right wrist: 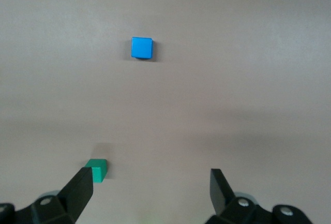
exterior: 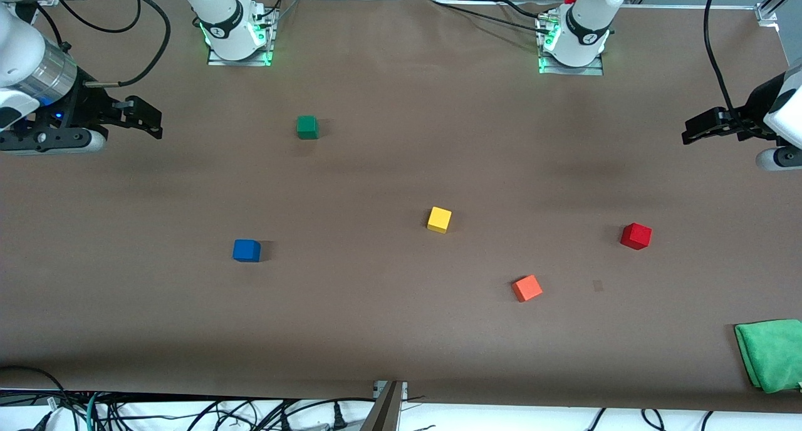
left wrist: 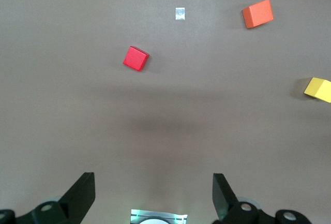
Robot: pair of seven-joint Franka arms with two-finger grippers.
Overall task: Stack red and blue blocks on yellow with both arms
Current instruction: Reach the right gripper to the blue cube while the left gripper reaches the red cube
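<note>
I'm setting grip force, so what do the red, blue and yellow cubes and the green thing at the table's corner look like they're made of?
The red cube, blue cube and yellow cube look like painted wood or hard foam: matte faces, crisp edges, no glare. The green cloth looks like soft microfiber, folded, with rounded edges.

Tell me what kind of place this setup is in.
Most likely a robotics lab bench. Two arms are bolted along a brown-covered table, the left hand and right hand hang open at its ends, loose cables trail along its edge, and a yellow cube lies among other coloured cubes.
</note>
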